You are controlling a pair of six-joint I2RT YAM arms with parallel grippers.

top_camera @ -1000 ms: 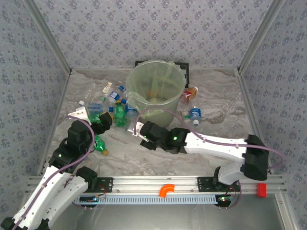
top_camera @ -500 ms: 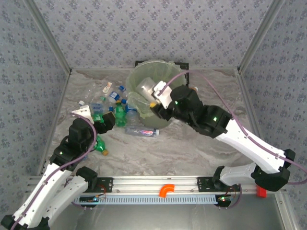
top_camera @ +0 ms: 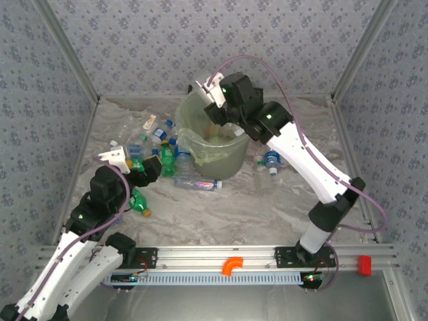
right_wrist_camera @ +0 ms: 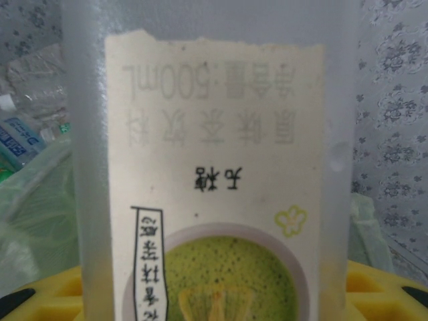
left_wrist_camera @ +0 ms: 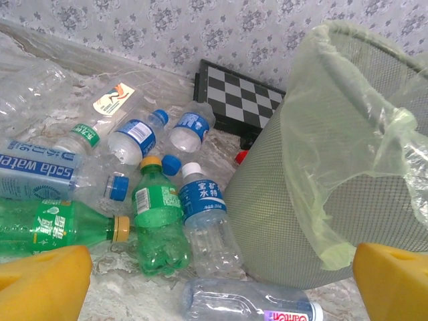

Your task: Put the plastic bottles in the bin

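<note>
The bin (top_camera: 229,159), a pale green bucket with a bag liner, stands at the back of the table. My right gripper (top_camera: 211,93) hangs over its far rim, shut on a translucent plastic bottle (top_camera: 201,85) with a white matcha label (right_wrist_camera: 214,134). Yellow fingers (right_wrist_camera: 384,294) show on both sides of it. Several plastic bottles (top_camera: 160,144) lie in a cluster left of the bin. My left gripper (top_camera: 131,162) hovers open above them with nothing between its fingers (left_wrist_camera: 43,281). Under it lie a green bottle (left_wrist_camera: 157,224), a blue-labelled bottle (left_wrist_camera: 207,224) and a clear one (left_wrist_camera: 244,304).
A checkered board (left_wrist_camera: 241,93) leans behind the bin (left_wrist_camera: 301,200). Two more bottles (top_camera: 270,160) lie right of the bin. A green bottle (top_camera: 140,202) rests near my left arm. Patterned walls close in the table on three sides.
My right arm has swung up from the table in front of the bin to above its far rim, carrying the bottle. A clear bottle now shows where it was. The left arm barely moved.
</note>
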